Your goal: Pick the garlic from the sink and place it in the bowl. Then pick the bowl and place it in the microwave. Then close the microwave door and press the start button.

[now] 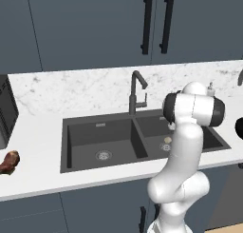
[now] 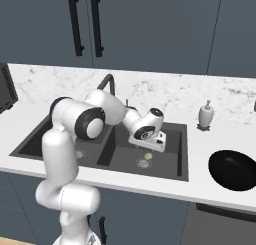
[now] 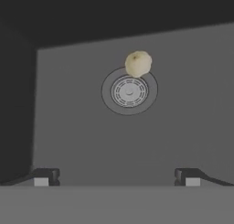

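Reaching down over the sink's [image 2: 183, 154] right basin, we held the gripper [image 3: 117, 176] spread wide and empty above the garlic [image 3: 138, 63], which lay on the drain's [image 3: 129, 91] rim, basin floor bare around it.

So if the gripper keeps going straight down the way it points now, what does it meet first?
Probably the bare floor of the sink basin, short of the drain. The garlic lies beyond, at the drain's far rim, though depth is hard to judge.
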Controlling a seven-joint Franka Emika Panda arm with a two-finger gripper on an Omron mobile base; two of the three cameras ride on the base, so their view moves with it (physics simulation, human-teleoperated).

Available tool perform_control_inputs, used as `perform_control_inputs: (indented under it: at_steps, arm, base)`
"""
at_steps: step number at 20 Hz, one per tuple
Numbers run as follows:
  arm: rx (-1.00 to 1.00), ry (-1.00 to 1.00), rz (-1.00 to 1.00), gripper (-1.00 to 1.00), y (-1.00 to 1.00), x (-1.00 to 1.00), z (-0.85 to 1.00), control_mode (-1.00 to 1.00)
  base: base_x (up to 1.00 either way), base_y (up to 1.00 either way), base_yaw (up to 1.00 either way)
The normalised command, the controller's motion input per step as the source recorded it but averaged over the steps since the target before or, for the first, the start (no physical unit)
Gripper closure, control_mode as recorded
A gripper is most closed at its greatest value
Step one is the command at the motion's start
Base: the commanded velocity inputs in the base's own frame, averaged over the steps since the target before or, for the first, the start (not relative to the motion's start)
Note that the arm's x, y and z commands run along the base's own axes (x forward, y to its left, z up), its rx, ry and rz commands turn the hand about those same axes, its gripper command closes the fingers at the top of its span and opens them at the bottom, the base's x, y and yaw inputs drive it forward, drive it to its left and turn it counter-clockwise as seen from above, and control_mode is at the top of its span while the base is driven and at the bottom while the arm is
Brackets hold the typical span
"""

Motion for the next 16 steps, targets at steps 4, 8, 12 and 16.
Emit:
perform_control_inputs:
  at_steps: [4, 8, 12, 16]
  arm:
    - [0.12, 0.0, 0.0, -1.0, -0.04, 0.22, -0.33, -1.0]
    - [0.22, 0.0, 0.0, -1.0, 0.0, 0.24, -0.39, -1.0]
    - [0.05, 0.0, 0.0, -1.0, -0.02, 0.38, -0.28, -1.0]
    - [0.0, 0.08, -0.01, -1.0, -0.15, 0.27, -0.13, -1.0]
  base:
    - [0.0, 0.0, 0.0]
    - [0.0, 0.0, 0.0]
    - [0.0, 0.0, 0.0]
    - [0.0, 0.0, 0.0]
